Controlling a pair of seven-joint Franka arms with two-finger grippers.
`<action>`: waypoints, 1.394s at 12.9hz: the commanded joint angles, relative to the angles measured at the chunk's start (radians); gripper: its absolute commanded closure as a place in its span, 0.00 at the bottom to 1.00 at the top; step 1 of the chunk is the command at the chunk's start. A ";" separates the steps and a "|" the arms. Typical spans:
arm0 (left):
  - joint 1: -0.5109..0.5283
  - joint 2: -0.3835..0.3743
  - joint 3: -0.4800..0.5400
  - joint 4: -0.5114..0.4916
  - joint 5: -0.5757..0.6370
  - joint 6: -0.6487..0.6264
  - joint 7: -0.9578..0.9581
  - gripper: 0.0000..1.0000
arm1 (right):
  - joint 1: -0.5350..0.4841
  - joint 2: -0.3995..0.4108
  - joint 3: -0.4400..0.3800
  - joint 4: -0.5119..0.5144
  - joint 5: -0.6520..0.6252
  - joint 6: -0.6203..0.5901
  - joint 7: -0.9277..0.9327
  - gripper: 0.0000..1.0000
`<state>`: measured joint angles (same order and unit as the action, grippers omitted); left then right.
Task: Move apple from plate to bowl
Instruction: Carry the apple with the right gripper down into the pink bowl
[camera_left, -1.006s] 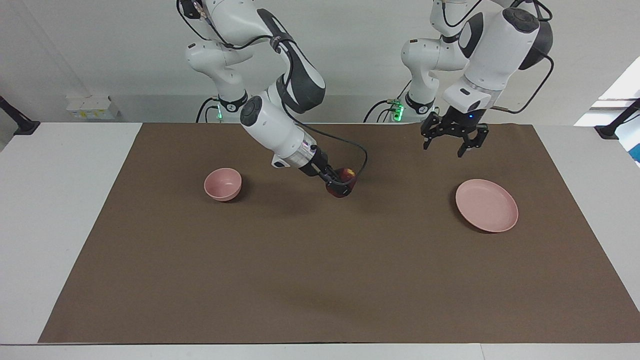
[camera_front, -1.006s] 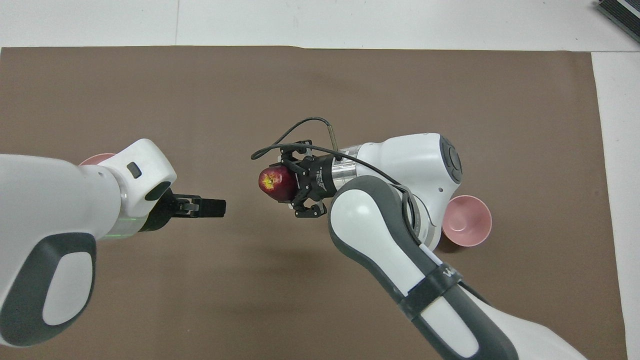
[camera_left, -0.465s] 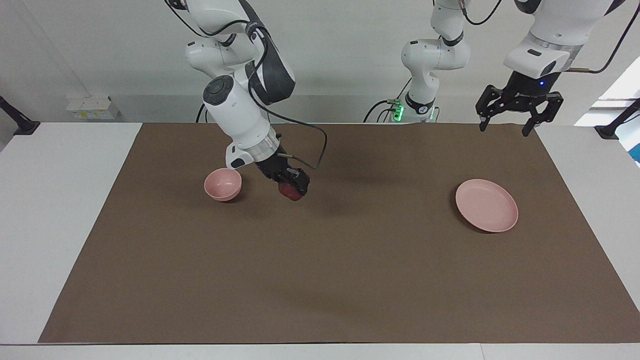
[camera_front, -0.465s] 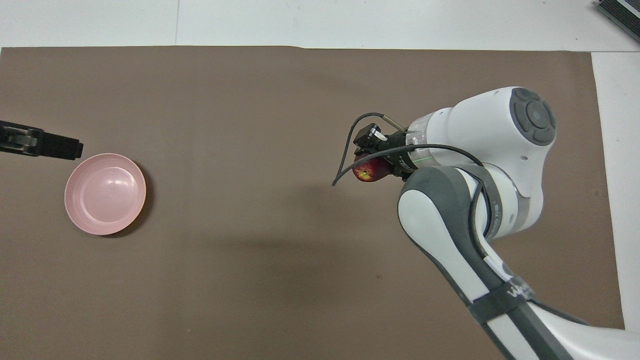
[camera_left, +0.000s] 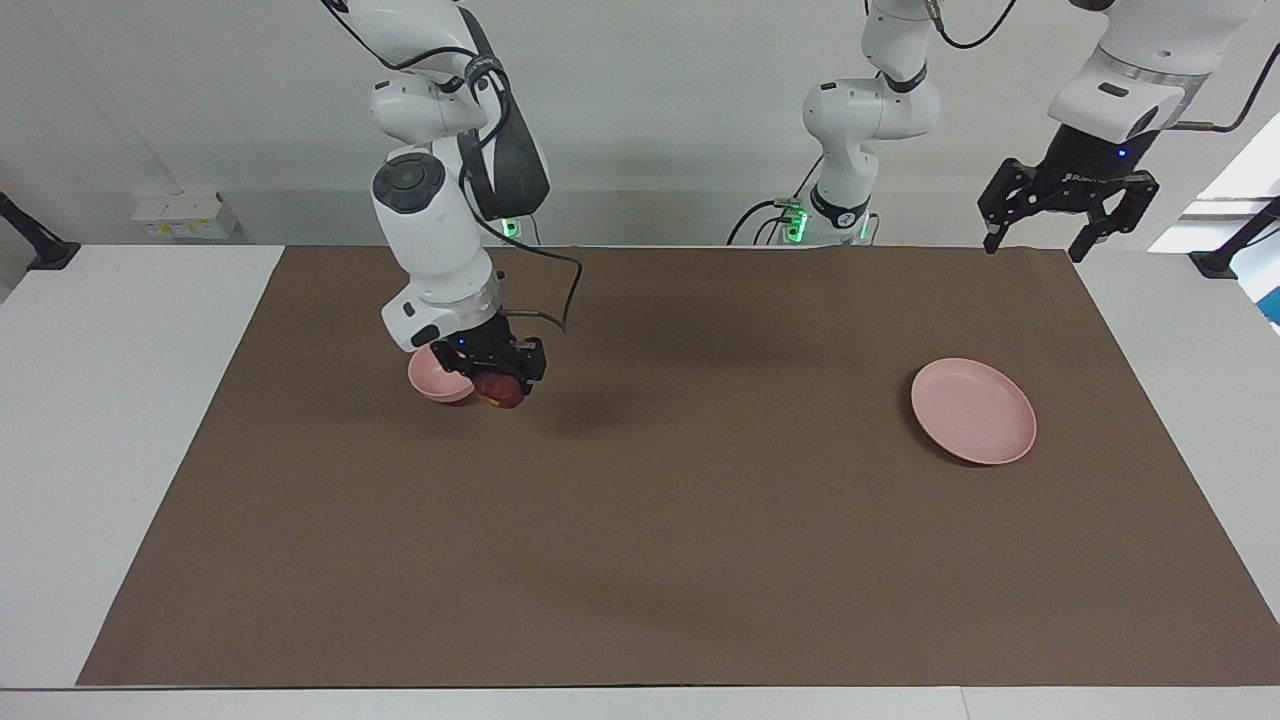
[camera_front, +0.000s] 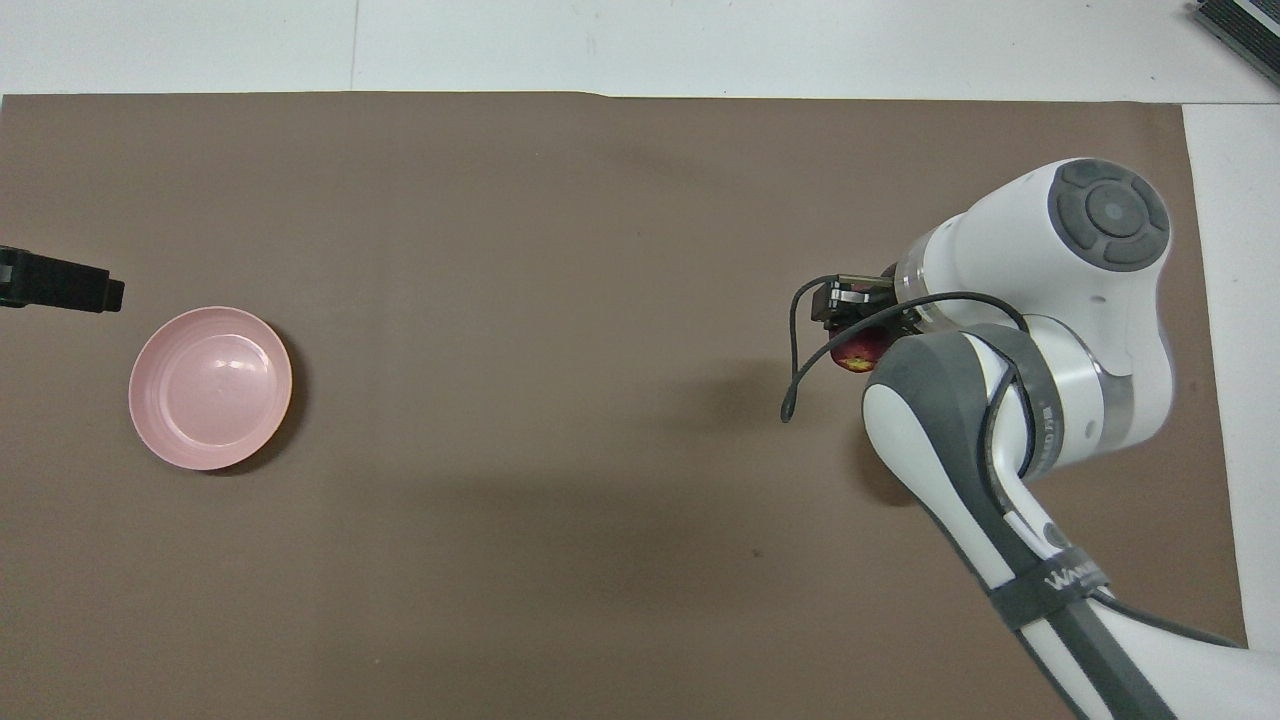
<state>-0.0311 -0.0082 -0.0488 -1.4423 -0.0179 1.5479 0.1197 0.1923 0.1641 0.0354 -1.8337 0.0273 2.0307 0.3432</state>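
My right gripper is shut on the dark-red apple and holds it well above the mat, just beside the small deep pink bowl, on the side toward the left arm's end. In the overhead view only a part of the apple shows under the right gripper, and the arm hides the bowl. The flat pink plate lies bare toward the left arm's end and shows whole in the overhead view. My left gripper is open and empty, raised high near the plate.
A brown mat covers most of the white table. A black cable loops from the right wrist. One of the left gripper's fingertips shows at the overhead view's edge, beside the plate.
My right gripper has carried the apple from the mat's middle toward the right arm's end, up to the bowl. My left gripper has drawn back and up toward its own end.
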 joint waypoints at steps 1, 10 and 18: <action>0.030 0.022 -0.003 0.042 -0.001 -0.038 0.006 0.00 | -0.056 -0.102 0.011 -0.142 -0.049 0.031 -0.099 0.56; -0.001 -0.044 0.035 -0.096 0.010 0.012 0.034 0.00 | -0.156 -0.279 0.011 -0.536 -0.046 0.264 -0.234 0.56; -0.015 -0.090 0.065 -0.158 0.012 -0.028 -0.005 0.00 | -0.152 -0.251 0.011 -0.592 -0.046 0.363 -0.208 0.00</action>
<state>-0.0197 -0.0615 -0.0162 -1.5549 -0.0153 1.5174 0.1214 0.0531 -0.0500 0.0391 -2.4320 -0.0007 2.4276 0.1218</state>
